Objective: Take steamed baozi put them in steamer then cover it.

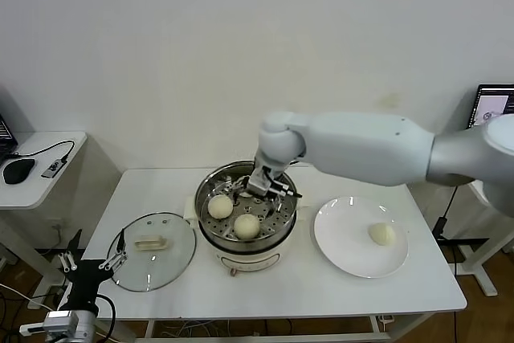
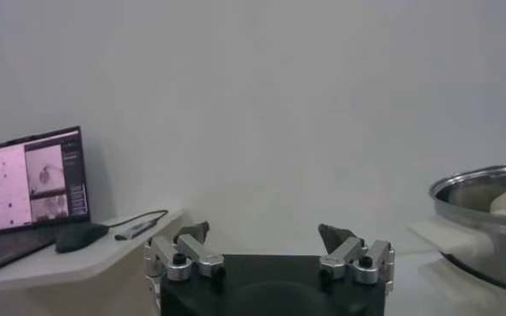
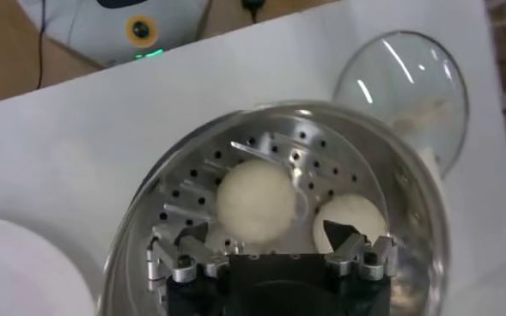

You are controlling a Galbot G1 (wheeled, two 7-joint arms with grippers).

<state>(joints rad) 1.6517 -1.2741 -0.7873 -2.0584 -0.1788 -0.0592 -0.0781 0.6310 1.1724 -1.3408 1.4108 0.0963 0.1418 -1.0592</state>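
Observation:
The steamer (image 1: 283,229) stands mid-table with two steamed baozi (image 1: 220,206) (image 1: 246,226) showing on its perforated tray. My right gripper (image 1: 263,185) hovers inside the pot's far side, open. In the right wrist view one baozi (image 3: 257,202) lies free just ahead of the right gripper (image 3: 265,233), and another (image 3: 356,219) sits beside it. One more baozi (image 1: 382,234) rests on the white plate (image 1: 345,230). The cover (image 1: 152,251), a glass lid with a cream handle, lies flat left of the steamer. My left gripper (image 1: 92,257) is parked open off the table's front left corner.
A side table (image 1: 40,168) at far left carries a mouse and cable. In the left wrist view the left gripper (image 2: 265,233) faces the wall, with the steamer's rim (image 2: 476,193) at one edge and a laptop (image 2: 29,185) at the other.

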